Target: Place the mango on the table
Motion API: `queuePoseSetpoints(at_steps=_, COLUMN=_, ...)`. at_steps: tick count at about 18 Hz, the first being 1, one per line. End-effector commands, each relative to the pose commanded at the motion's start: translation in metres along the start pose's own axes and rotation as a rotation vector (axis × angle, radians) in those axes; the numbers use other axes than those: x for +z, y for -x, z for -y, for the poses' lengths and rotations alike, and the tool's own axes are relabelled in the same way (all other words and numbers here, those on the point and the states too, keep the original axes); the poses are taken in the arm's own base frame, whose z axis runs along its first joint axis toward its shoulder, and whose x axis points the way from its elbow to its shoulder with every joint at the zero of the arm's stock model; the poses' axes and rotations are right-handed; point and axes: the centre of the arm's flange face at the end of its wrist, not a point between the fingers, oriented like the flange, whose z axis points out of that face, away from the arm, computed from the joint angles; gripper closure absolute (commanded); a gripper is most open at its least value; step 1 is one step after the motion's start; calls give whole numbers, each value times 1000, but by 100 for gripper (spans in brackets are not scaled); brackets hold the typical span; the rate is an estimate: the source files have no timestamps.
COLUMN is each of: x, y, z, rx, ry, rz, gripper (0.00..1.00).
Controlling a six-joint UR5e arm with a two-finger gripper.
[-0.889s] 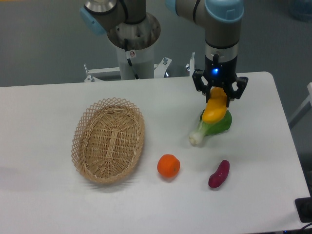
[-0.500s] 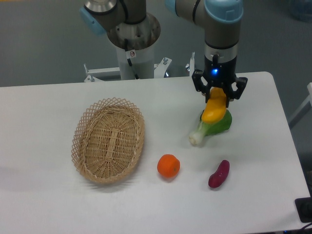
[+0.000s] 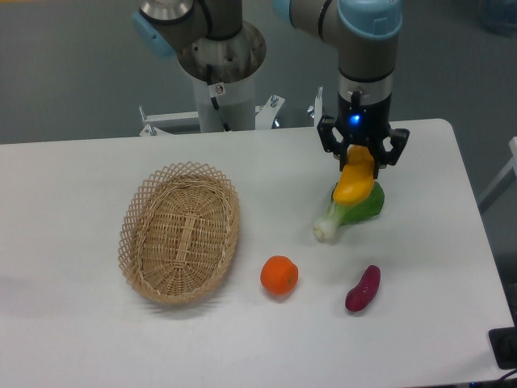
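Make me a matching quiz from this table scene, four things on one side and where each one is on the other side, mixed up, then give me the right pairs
Things:
1. mango
2. orange
3. sweet potato
4. basket

Places:
A. on the left part of the table, nothing in it
B. held in the hand, just above a green leafy vegetable
C. near the front edge, right of the round fruit
D. on the tabletop just right of the wicker rim

Pairs: 1-B, 2-D, 3-C, 4-A
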Motion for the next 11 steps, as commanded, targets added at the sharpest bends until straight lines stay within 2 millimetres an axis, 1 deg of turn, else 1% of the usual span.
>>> queuePoseSetpoints(at_steps=3, x=9, y=1, z=3, rx=3, ry=4, rz=-7, gripper=48)
queuePoseSetpoints(at_steps=7, x=34, y=11, z=7, rx=5, ry=-11, rz=29, gripper=48)
queuePoseSetpoints(at_steps=8, x=42, y=12, z=7, rx=16, ry=-7, rz=25, gripper=48)
queuePoseSetpoints(at_steps=11, x=52, y=18, z=2, rx=110, ry=-2, rz=26, gripper=48)
